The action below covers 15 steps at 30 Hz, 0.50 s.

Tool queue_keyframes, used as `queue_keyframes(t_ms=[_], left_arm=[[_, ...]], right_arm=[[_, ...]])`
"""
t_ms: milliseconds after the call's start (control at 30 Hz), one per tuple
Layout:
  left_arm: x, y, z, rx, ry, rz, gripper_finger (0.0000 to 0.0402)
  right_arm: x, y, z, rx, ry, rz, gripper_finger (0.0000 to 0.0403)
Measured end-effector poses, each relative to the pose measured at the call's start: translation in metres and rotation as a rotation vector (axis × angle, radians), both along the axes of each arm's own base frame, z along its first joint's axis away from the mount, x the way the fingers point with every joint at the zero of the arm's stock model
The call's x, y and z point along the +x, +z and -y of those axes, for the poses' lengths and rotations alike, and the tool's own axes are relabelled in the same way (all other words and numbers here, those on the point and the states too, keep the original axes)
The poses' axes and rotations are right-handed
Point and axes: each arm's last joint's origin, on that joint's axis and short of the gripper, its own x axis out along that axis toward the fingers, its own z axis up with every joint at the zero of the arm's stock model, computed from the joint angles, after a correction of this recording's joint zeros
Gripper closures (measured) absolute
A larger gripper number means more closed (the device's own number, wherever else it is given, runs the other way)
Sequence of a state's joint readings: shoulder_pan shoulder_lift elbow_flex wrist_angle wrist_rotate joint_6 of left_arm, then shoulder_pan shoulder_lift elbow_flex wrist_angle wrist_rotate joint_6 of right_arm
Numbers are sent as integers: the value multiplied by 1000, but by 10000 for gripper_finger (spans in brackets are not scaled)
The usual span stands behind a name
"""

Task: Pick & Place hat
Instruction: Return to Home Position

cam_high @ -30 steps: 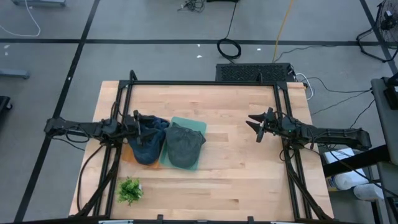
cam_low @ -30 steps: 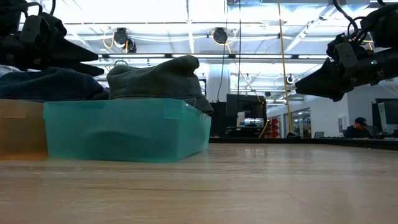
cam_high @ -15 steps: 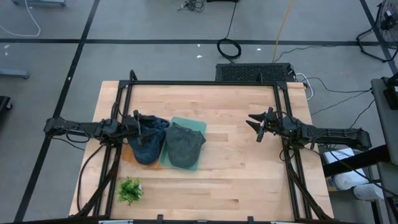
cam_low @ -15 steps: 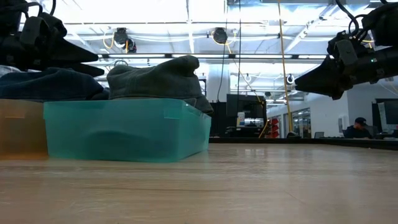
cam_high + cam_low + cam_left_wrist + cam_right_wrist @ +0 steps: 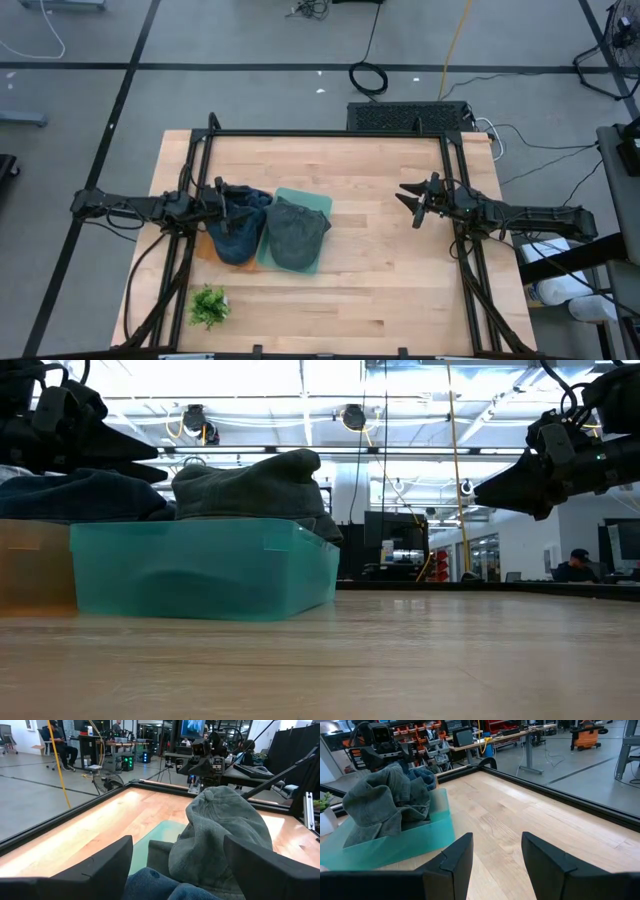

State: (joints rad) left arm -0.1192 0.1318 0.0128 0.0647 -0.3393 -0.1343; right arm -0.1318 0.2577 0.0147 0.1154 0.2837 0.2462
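While both arms hung level over the wooden counter, the dark grey cap lay heaped in the green bin, on the left half of the counter. The cap's crumpled fabric rose well above the bin's rim and covered most of its opening, so that from above only strips along the bin's edges showed bare. In the low view the cap's crown stood higher than the translucent walls.

Just beside the green bin, on its left and touching it, sat an orange bin with a blue denim cap piled in it. A small potted plant stood apart from both bins, near the counter's front left corner.

The left gripper hung above the blue denim cap at the far side of the orange bin, pointing toward the green bin. Its fingers stood wide apart and held nothing; the grey cap showed between them in the left wrist view.

The right gripper hung over bare wood on the right half of the counter, well apart from the bins and facing them. Its fingers were also parted, with nothing between them but the counter.

A black frame ran around the counter's edge. Beyond it, a person sat in the room behind.
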Motion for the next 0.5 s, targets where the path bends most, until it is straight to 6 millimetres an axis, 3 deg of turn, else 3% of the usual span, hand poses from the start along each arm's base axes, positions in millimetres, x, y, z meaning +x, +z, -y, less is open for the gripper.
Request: queue_keyframes(t_ms=[500], left_arm=[[0, 0, 0, -1, 0, 0, 76]], right_arm=[[0, 0, 0, 0, 0, 0, 248]])
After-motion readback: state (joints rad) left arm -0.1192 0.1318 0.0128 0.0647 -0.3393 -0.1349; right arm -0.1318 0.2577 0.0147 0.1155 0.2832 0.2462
